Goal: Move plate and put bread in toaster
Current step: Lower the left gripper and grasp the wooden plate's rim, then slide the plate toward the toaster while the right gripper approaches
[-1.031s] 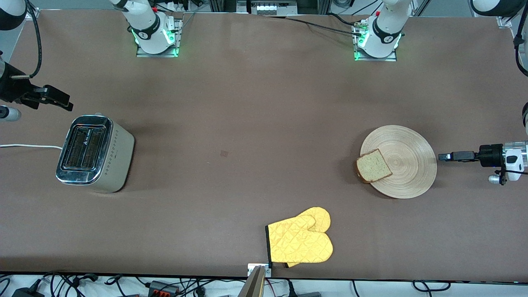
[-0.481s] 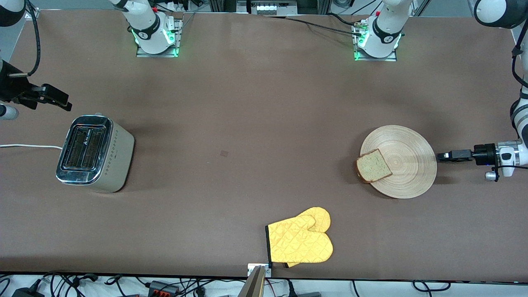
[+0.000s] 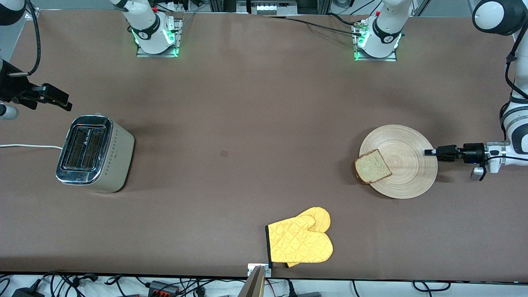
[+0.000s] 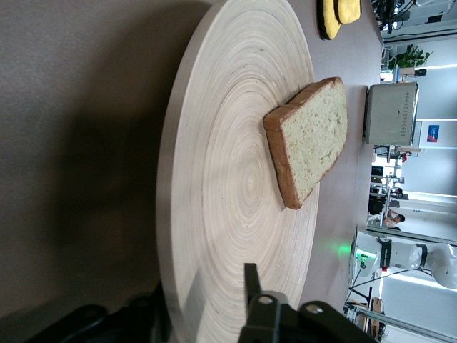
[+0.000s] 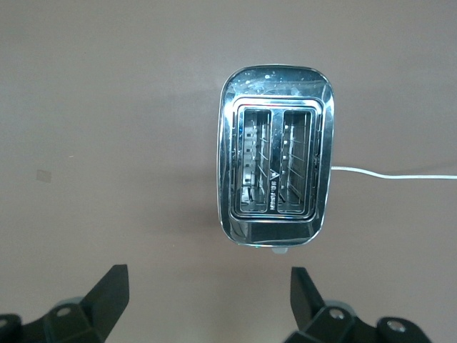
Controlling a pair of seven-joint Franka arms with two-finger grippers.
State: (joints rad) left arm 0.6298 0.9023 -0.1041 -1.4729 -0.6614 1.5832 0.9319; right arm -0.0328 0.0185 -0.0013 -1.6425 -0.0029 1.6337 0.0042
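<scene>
The plate (image 3: 398,161), near the counter's left-arm edge, is being straddled at its rim by the left gripper (image 3: 430,152), jaws parted. Clenching is being called for next. The right gripper (image 5: 207,289) is being held spread above the toaster (image 3: 95,153).

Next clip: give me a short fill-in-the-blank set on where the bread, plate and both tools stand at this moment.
1. The bread lies on the ___, overhanging its rim toward the toaster.
2. The left tool straddles the plate's ___, one finger above it and one below.
3. The right tool hangs open over the table beside the ___.
4. Both toaster slots are ___.

Missing words: plate; rim; toaster; empty
</scene>
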